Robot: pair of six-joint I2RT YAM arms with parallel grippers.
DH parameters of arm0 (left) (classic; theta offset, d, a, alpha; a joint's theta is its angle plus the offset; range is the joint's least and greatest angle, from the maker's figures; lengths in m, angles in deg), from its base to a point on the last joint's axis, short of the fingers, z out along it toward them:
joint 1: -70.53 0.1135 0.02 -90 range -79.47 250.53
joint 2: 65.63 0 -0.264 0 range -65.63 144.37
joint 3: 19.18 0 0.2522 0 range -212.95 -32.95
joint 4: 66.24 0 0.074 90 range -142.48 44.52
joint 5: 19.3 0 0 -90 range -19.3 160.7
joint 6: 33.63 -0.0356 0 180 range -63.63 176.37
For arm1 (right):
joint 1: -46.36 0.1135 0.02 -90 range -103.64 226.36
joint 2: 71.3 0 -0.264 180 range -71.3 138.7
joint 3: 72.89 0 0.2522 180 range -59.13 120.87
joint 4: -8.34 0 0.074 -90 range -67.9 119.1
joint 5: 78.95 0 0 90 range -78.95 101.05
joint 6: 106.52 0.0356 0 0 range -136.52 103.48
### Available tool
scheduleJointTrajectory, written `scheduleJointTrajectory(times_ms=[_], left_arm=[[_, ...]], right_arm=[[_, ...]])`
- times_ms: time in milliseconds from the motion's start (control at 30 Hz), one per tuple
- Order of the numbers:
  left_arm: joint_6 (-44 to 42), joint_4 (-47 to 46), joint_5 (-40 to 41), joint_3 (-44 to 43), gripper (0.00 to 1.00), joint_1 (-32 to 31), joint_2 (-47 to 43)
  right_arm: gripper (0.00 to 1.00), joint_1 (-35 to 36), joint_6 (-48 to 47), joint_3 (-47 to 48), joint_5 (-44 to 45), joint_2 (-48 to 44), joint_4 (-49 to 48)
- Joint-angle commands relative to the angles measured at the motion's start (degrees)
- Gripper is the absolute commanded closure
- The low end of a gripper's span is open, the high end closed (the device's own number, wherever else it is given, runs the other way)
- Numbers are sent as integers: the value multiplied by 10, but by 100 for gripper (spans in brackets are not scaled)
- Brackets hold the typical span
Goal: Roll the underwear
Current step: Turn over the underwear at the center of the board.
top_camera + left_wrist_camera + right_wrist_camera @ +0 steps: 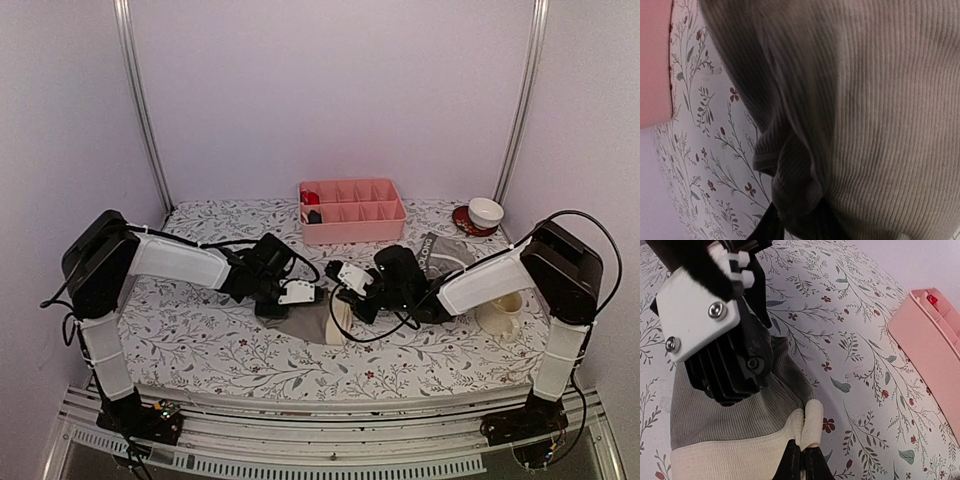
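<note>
Floral-printed tabletop [200, 340] enclosed by pale lilac walls; pink tray [352, 233] at the far edge. Grey briefs [305, 328] lie near the tabletop's centre, long axis left to right, pale waistband [340, 320] toward the right. Right claw [801, 460] is clamped on a waistband fold. Left claw [272, 308] presses into the grey cloth, which hides its tips. Boxer-briefs [437, 252] lie behind the right arm.

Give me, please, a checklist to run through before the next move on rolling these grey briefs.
1. Grip of the right claw on the pale waistband of the briefs: ok, shut on it.
2. Grip of the left claw on the grey cloth: cannot tell, the cloth hides its tips.
3. Roll of the briefs: not ok, they lie mostly flat on the table.
4. Gap between the pink tray and the briefs: ok, well apart.
</note>
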Motion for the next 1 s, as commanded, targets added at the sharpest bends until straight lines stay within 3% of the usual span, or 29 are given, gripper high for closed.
scheduleJointTrajectory(times_ms=[0, 67, 100, 167, 267, 600, 700, 767, 867, 967], left_arm=[[17, -62, 40, -29, 70, 5, 22], [23, -104, 69, -26, 69, 5, 28], [25, -128, 87, -21, 61, 5, 30], [32, -166, 116, -12, 29, 7, 27], [40, -213, 145, 13, 3, 13, -5], [79, -286, 96, 136, 2, 71, -152], [108, -299, 93, 131, 2, 108, -155], [96, -280, 49, 134, 2, 116, -152], [69, -251, -26, 149, 6, 107, -145], [74, -249, -42, 148, 11, 91, -132]], right_arm=[[98, -12, -2, 20, 29, 39, 18], [98, -18, -1, 23, 46, 48, 21], [98, -19, 0, 24, 56, 50, 21], [98, -25, 6, 24, 63, 50, 21], [98, -31, 29, 30, 90, 51, 31], [98, -39, 157, 52, 156, 40, 142], [98, -40, 186, 56, 177, 40, 178], [98, -42, 199, 57, 183, 39, 191], [98, -45, 213, 60, 200, 38, 207], [98, -48, 237, 60, 212, 33, 219]])
